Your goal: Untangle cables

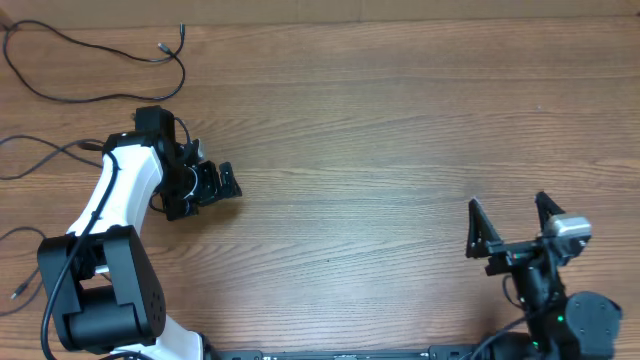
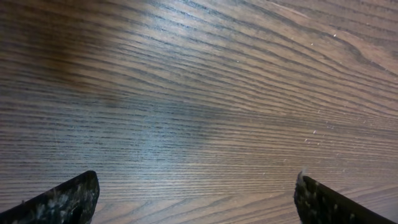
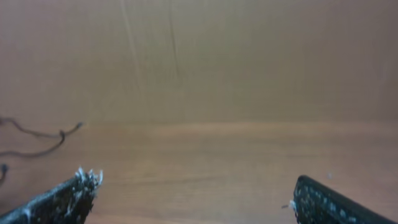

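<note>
While the left hand (image 1: 212,170) and right hand (image 1: 507,203) gape empty, the cables (image 1: 184,75) seemingly lie apart.

We saw a brown wooden worktop (image 1: 400,120) whose fine grain ran along its length and filled the overhead view from edge to edge. Close up, a pale sheen of light lay across the grain. Beyond its far edge stood a plain tan wall (image 3: 249,56), slightly blurred.
</note>
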